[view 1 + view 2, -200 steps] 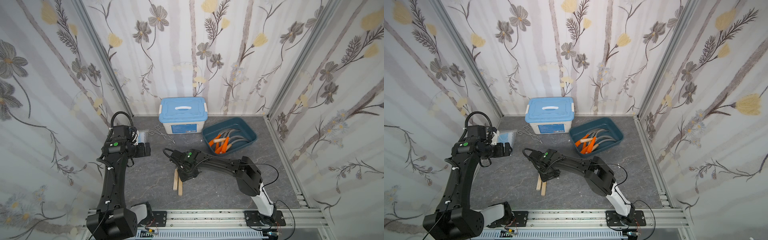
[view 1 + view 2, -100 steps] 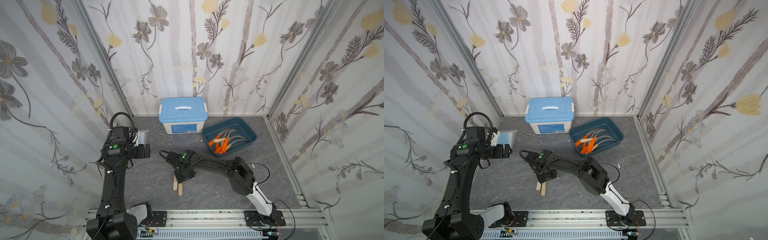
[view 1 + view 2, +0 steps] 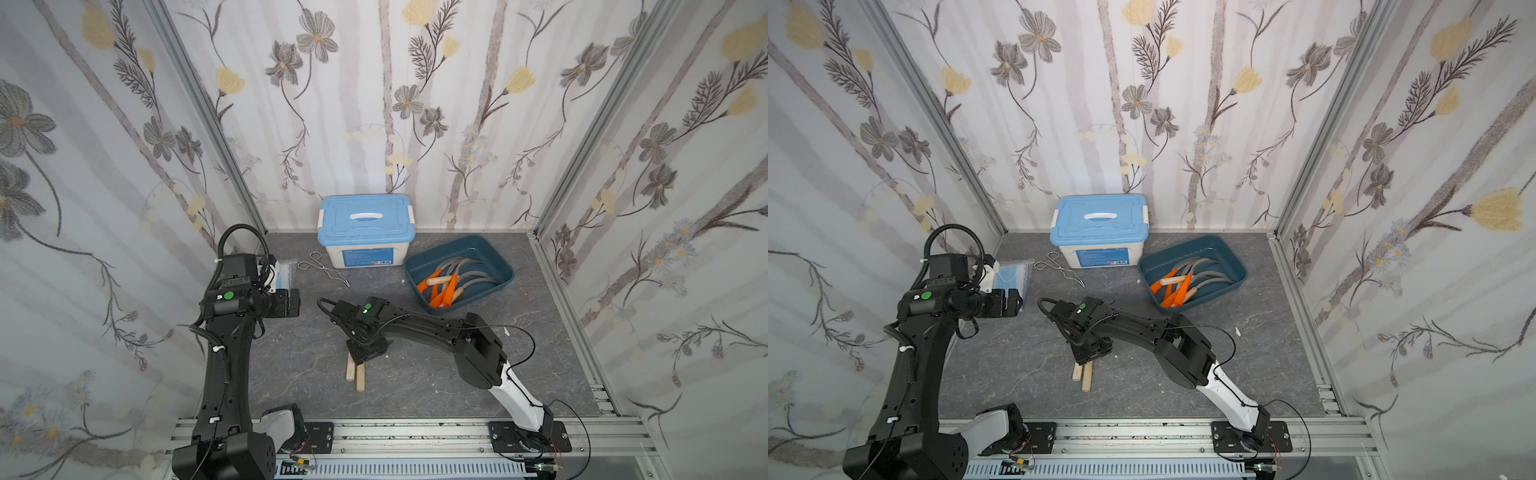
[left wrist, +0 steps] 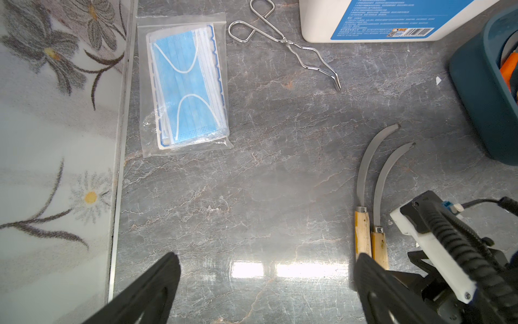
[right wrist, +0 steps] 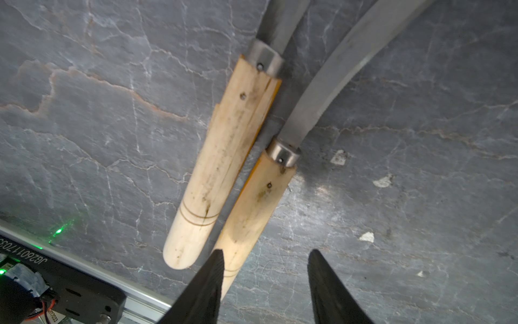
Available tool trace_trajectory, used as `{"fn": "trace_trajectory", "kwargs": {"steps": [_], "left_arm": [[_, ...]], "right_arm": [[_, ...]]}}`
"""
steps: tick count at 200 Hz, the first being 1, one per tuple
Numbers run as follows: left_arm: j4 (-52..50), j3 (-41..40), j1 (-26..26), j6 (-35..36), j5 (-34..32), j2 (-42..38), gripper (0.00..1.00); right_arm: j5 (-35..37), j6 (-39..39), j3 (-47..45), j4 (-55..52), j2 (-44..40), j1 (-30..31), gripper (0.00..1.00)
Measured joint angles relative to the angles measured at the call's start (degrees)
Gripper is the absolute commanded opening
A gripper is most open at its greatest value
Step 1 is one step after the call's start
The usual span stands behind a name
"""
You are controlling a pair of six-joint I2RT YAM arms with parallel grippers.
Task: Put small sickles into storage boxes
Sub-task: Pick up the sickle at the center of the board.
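Two small sickles [image 5: 224,157] are laid side by side just ahead of the right gripper [image 5: 266,252], handles pointed back towards it. It is held half open, empty.

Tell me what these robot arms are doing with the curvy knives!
The right gripper is open just above two wooden-handled sickles lying side by side on the table. It isn't holding either one. Several other sickles already lie in the blue tray. The left gripper hangs open off to the side, holding nothing.
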Motion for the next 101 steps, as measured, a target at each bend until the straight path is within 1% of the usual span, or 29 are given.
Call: {"fn": "trace_trajectory", "kwargs": {"steps": [101], "left_arm": [[-0.46,0.0,0.0,0.11,0.0,0.02,1.0]], "right_arm": [[-1.9,-1.05,2.99,-1.01,3.04,-0.13,0.51]]}}
